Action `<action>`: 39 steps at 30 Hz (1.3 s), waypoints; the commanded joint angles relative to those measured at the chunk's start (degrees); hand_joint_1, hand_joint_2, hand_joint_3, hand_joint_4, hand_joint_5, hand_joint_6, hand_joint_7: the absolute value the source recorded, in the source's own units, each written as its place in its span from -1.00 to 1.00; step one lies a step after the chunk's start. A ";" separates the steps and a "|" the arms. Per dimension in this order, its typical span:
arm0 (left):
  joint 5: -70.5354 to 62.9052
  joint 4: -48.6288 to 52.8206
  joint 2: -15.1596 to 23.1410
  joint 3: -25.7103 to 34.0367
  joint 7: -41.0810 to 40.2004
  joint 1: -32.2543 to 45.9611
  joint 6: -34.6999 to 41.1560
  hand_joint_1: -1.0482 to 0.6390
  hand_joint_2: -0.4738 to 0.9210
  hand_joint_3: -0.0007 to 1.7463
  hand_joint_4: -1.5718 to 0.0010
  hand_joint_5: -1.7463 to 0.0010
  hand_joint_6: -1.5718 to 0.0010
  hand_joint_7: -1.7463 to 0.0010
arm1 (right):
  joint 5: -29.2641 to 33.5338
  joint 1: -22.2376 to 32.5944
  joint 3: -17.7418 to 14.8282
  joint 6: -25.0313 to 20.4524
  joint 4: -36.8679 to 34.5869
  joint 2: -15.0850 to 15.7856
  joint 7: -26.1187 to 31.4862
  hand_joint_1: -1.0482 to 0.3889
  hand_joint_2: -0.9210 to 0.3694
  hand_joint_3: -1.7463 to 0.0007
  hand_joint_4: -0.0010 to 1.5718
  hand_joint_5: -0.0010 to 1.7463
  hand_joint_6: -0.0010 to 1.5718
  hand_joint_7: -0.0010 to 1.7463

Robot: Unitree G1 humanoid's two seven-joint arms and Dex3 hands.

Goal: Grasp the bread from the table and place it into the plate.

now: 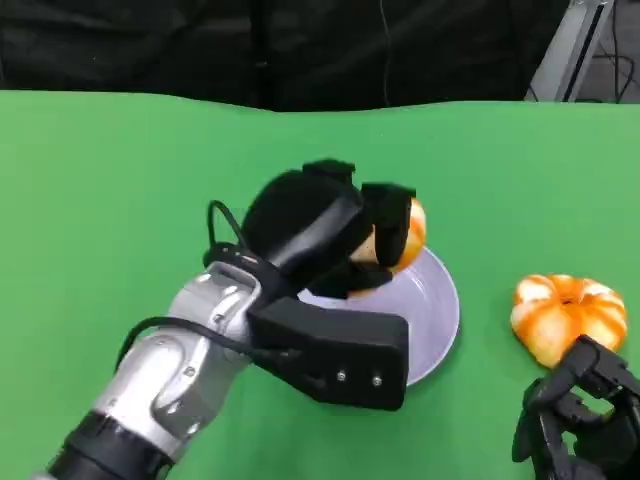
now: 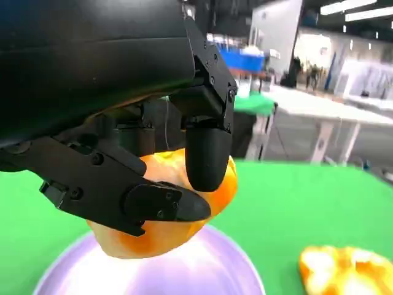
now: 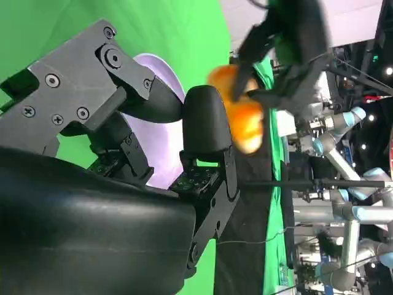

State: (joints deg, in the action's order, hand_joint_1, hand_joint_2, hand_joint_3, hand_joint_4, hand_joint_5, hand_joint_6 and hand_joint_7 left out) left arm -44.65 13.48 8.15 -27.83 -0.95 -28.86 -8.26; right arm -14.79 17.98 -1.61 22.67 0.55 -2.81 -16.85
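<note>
Two breads are out: the left hand (image 1: pixel 345 235) grips one bread (image 1: pixel 405 235) over the plate's (image 1: pixel 435 320) 12 o'clock rim, ready for release. Another bread (image 1: pixel 568 315) lies at 3 o'clock beside the empty right hand (image 1: pixel 580 420), fingers closed.

two breads (image 1: pixel 400 232) (image 1: pixel 568 315), one plate (image 1: pixel 435 320)

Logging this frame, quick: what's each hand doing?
Left hand: holding the bread over the plate.
Right hand: holds nothing, fingers closed.
</note>
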 commanded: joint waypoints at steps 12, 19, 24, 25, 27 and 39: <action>3.03 18.97 1.47 -1.61 -2.12 -4.04 -8.56 0.15 1.00 -0.74 0.28 -0.72 0.06 -0.27 | -0.37 1.13 -0.27 -0.84 1.79 0.20 0.74 0.24 -0.34 -0.45 0.16 1.00 0.00 0.89; 2.20 11.47 5.20 -2.88 13.52 -3.66 -2.07 -0.94 1.00 -0.46 0.92 0.97 0.58 0.99 | -0.84 0.58 -0.29 0.07 0.82 0.01 0.13 0.27 -0.35 -0.46 0.17 1.00 -0.01 0.91; 1.46 9.42 6.86 -3.34 16.31 -2.39 0.18 -1.00 1.00 -0.21 1.00 1.00 0.95 1.00 | -0.72 0.89 -0.08 -0.87 1.66 -0.02 0.41 0.28 -0.33 -0.48 0.17 1.00 0.00 0.89; 1.98 9.35 6.88 -3.05 16.00 -2.04 0.03 -1.00 1.00 -0.17 1.00 1.00 0.98 1.00 | -0.77 0.90 -0.12 -0.91 1.72 0.05 0.34 0.28 -0.33 -0.48 0.17 1.00 0.00 0.89; 2.97 8.97 6.94 -2.46 15.67 -1.39 -0.18 -1.00 1.00 -0.13 1.00 1.00 0.99 1.00 | -0.84 0.90 -0.19 -0.69 1.61 0.08 0.17 0.28 -0.33 -0.48 0.17 1.00 0.01 0.88; 27.29 -5.28 3.26 12.41 17.03 11.24 2.32 -0.44 1.00 -0.63 0.60 0.88 0.51 0.93 | -0.72 1.20 -0.29 -0.96 1.75 -0.21 0.49 0.27 -0.32 -0.47 0.16 1.00 0.00 0.87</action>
State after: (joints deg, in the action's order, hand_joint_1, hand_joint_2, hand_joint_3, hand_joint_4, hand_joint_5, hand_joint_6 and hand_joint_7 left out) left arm -23.49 11.43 12.73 -19.07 15.11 -20.51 -8.48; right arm -15.01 18.82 -1.52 21.86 1.54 -3.41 -16.70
